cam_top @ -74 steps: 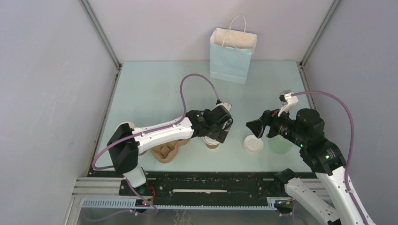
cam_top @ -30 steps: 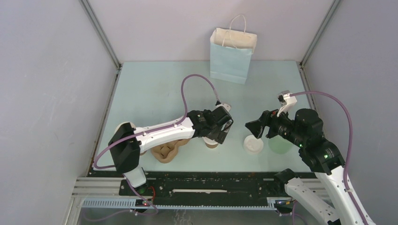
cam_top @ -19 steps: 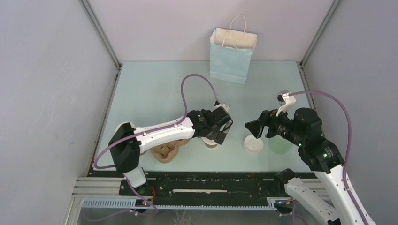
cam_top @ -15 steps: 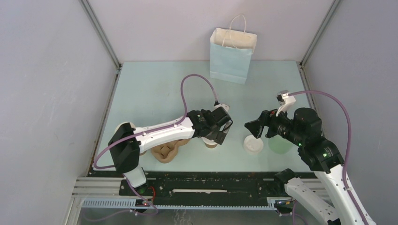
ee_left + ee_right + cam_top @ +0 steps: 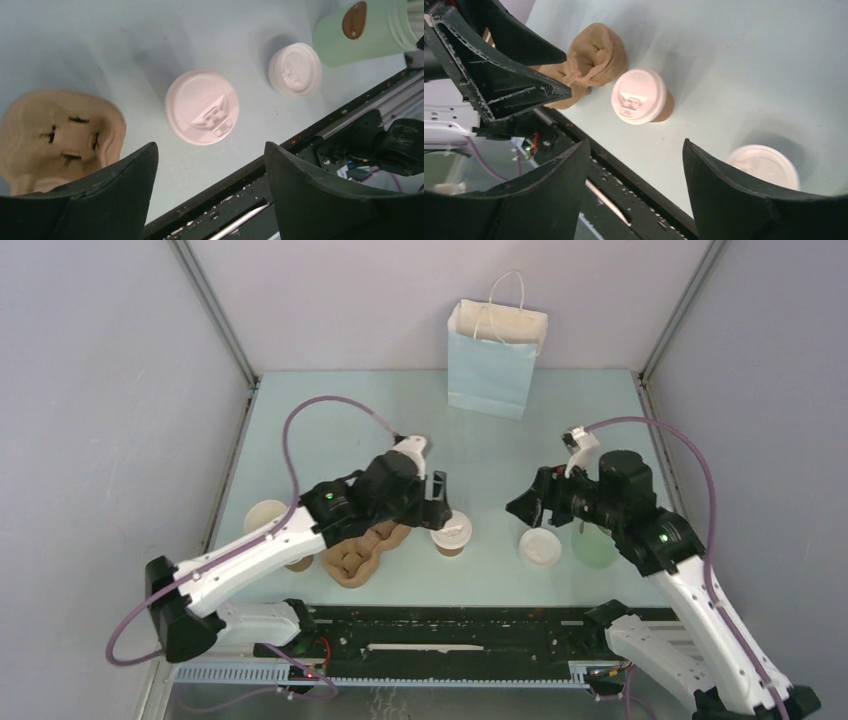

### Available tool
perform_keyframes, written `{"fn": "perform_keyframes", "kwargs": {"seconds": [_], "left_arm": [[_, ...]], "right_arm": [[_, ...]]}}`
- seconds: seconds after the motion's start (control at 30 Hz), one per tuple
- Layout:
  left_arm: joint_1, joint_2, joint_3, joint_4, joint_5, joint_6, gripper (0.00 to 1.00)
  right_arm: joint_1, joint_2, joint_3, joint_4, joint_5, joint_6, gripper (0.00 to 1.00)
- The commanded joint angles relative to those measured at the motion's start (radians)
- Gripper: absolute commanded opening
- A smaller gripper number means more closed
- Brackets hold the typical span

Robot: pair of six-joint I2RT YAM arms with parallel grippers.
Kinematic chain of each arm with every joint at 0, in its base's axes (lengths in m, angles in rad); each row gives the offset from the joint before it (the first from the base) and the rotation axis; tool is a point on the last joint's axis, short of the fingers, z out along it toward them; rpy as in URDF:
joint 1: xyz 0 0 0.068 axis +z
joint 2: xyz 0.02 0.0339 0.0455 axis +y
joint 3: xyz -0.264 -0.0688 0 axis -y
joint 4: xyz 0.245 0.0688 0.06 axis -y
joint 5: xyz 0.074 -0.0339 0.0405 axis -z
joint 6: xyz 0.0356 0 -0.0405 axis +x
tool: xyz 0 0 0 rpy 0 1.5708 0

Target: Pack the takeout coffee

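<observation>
The takeout coffee [image 5: 451, 536] is a small brown paper cup that stands upright on the table with a white lid on it, just right of the moulded brown carrier [image 5: 357, 556]. My left gripper [image 5: 437, 494] hovers open just behind and left of the cup, touching nothing. In the left wrist view the lidded cup [image 5: 202, 114] lies beyond the open gripper [image 5: 210, 150], apart from the fingertips. My right gripper [image 5: 522, 508] is open to the right of the cup, empty. Its wrist view shows the cup [image 5: 642, 97] and the carrier [image 5: 594, 60] past the gripper [image 5: 635, 145].
A loose white lid [image 5: 540, 547] lies right of the coffee, beside a pale green cup [image 5: 597, 548]. A light blue paper bag [image 5: 497, 355] stands at the back. A pale-rimmed cup [image 5: 266, 514] sits at the left. The black rail [image 5: 450, 625] runs along the near edge.
My left arm has pulled up and back to the left off the cup, leaving the white-lidded cup uncovered. My right arm has shifted slightly left and further from the near edge.
</observation>
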Motion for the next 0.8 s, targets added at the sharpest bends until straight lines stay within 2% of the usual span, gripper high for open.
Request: {"fn": "perform_keyframes", "kwargs": {"seconds": [0.0,0.1,0.33,0.47,0.57,0.77], "left_arm": [[0.084,-0.087,-0.179,0.114,0.157,-0.125,0.78],[0.121,-0.109,-0.248,0.158,0.198,-0.163,0.67],[0.187,-0.115,-0.347,0.218,0.2,-0.188,0.47],[0.214,-0.089,-0.388,0.274,0.259,-0.195,0.4],[0.217,-0.058,-0.389,0.284,0.258,-0.195,0.39],[0.224,-0.019,-0.409,0.336,0.286,-0.207,0.46]], "right_arm": [[0.016,0.157,0.001,0.093,-0.171,0.086,0.74],[0.058,0.311,0.002,0.158,-0.219,0.104,0.67],[0.012,0.525,-0.025,0.308,-0.38,0.187,0.49],[-0.002,0.611,-0.025,0.316,-0.409,0.174,0.41],[-0.015,0.656,-0.025,0.32,-0.421,0.165,0.39],[-0.024,0.723,-0.026,0.337,-0.447,0.143,0.36]]}}
